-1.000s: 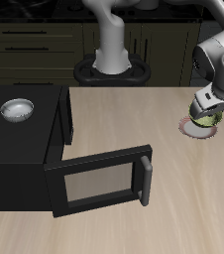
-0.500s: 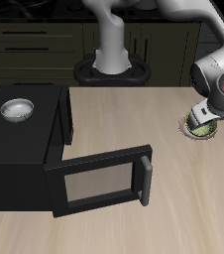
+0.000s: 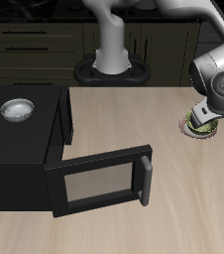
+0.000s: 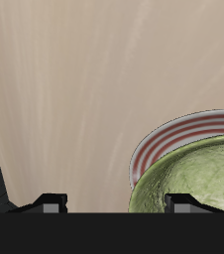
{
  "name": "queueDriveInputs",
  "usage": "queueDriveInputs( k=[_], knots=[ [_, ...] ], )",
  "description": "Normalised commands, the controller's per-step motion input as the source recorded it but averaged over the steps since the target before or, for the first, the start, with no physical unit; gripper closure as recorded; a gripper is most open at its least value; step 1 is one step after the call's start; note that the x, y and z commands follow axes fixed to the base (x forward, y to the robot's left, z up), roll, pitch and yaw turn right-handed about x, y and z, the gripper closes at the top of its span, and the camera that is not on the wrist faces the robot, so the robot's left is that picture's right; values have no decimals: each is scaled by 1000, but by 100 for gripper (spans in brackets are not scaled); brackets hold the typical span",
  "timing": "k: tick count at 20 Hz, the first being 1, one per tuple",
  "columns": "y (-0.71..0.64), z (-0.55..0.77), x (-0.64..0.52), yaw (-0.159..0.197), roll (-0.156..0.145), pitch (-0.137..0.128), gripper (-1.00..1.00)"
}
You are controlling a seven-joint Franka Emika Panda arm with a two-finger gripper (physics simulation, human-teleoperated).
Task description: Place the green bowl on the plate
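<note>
The green bowl [image 3: 202,123] sits on the plate [image 3: 187,127], whose pinkish-red rim shows around it, near the table's side edge. In the wrist view the mottled yellow-green bowl [image 4: 198,181] covers most of the red-rimmed plate [image 4: 168,136]. My gripper [image 3: 204,114] hangs right over the bowl. In the wrist view the gripper [image 4: 118,204] has its fingers wide apart, one fingertip [image 4: 183,203] at the bowl's rim and the other over bare table. It holds nothing.
A black microwave [image 3: 25,149] stands at the other end of the table, its door [image 3: 99,184] swung open toward the front. A silver-grey metal bowl [image 3: 17,109] sits on top of it. The robot's base [image 3: 111,69] is at the back.
The gripper came down and moved slightly inward with the green bowl, down onto the plate. Over the last half second it has barely moved.
</note>
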Motion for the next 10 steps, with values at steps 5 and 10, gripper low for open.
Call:
queueDriveInputs(
  k=[5,10],
  knots=[
    [-69,272,10,-18,3,-27,-100],
    [-206,365,-24,-36,-26,-61,-100]
  ],
)
